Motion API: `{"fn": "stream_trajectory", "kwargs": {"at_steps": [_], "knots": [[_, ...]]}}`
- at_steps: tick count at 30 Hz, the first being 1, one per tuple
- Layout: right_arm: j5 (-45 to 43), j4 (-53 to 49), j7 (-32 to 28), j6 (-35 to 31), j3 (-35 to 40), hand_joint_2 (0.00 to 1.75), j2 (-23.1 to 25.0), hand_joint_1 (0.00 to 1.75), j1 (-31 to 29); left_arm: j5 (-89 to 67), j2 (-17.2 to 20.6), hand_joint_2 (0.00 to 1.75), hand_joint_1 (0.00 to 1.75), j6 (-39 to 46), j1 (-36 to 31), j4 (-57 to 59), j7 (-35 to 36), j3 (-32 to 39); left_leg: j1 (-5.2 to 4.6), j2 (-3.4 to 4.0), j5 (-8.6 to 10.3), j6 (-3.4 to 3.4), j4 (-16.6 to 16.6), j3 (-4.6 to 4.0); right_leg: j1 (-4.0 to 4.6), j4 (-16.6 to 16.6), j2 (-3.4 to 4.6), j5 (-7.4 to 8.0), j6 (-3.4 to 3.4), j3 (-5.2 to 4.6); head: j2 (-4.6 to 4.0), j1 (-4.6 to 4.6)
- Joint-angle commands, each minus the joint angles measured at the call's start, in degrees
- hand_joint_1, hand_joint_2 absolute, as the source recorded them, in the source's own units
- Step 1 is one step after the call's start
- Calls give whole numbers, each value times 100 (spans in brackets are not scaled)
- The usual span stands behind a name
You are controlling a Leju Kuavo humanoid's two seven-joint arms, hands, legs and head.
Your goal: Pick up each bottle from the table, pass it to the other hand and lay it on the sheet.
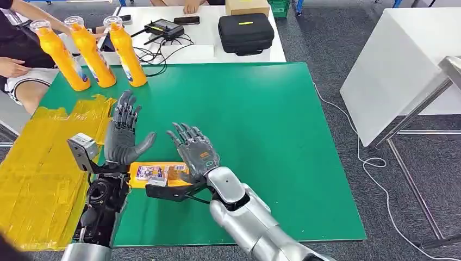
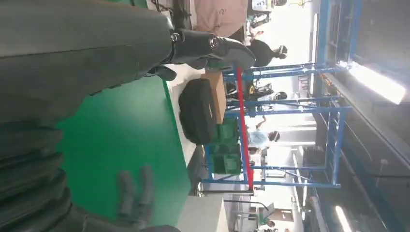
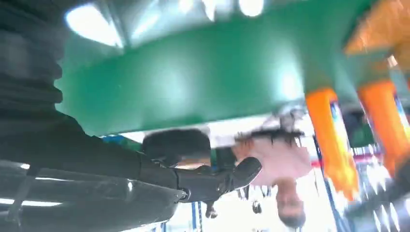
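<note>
Two hands meet over the near part of the green bench [image 1: 255,141], with an orange bottle [image 1: 157,175] lying on its side between them, its label facing up. The right hand [image 1: 194,151] sits at about 6 o'clock in the head view, fingers spread upward and apart, while its thumb side and wrist cover the bottle's right end; whether it actually grips the bottle I cannot tell. The left hand [image 1: 123,133] stands just to the 9 o'clock side of it, palm turned toward the right hand, fingers straight and fanned wide, holding nothing; the bottle's left end lies just below its palm.

At 8 to 9 o'clock a crinkled yellow sheet [image 1: 38,179] covers the bench's left part, with no bottle on it.

Farther off, at 11 o'clock, three more orange bottles [image 1: 89,51] with clear caps stand upright in a row at the bench's far left corner, close together. A person's hand [image 1: 12,67] rests beside them at the left edge.

Beyond the green surface, at 12 o'clock, a white table [image 1: 206,51] carries a black case [image 1: 245,33], a cardboard box [image 1: 247,6], a black device with cables [image 1: 162,28] and a phone [image 1: 186,20].
</note>
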Motion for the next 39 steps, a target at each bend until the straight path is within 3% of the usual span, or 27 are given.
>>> {"fn": "stream_trajectory", "kwargs": {"at_steps": [1, 8, 11, 18, 28, 35, 39], "knots": [[-49, -267, -35, -41, 11, 175, -108, 0, -192, -21, 65, 175, 0, -6, -85, 38, 51, 123, 0, 0, -7, 3, -5, 19, 2, -5, -9, -7, 4, 20, 0, 0], [-643, -363, -672, -232, -102, 175, -68, 0, -298, -57, 59, 175, 0, -73, -287, 356, -50, 26, 2, -2, -6, 2, -3, 16, 3, -4, -13, -7, 3, 17, 0, 0], [-1484, -17, -1026, 457, -294, 175, -68, 0, -593, -104, 0, 175, 0, -132, -535, 600, -113, -122, 1, -13, -6, 3, -1, 18, 3, -1, -25, -10, 5, 21, 0, 0], [-2194, 801, -1142, 1105, -452, 175, -68, 0, -1122, 8, -141, 175, 0, -385, -694, 599, -229, -302, -3, -14, -1, 5, -4, 18, -1, -4, -25, -7, 6, 21, 0, 0], [-2419, 1105, -615, 1444, -417, 175, -68, 0, -1322, 69, -229, 175, 0, -552, -369, -336, -104, -575, -1, -10, -3, 7, 1, 16, 1, -1, -20, -7, 7, 17, 0, 0], [-2447, 1142, -583, 1484, -419, 175, -68, 0, -1215, 65, -237, 175, 0, -543, -317, -452, -98, -605, 0, -9, -7, 8, -7, 34, 3, -8, -23, -11, 8, 36, 0, 0], [-2551, 1001, -542, 1814, 0, 175, -68, 0, -1039, 81, -225, 175, 0, -543, -183, -745, -37, -670, 1, -8, -12, 7, -11, 44, 4, -11, -24, -16, 8, 45, 0, 0]]}}
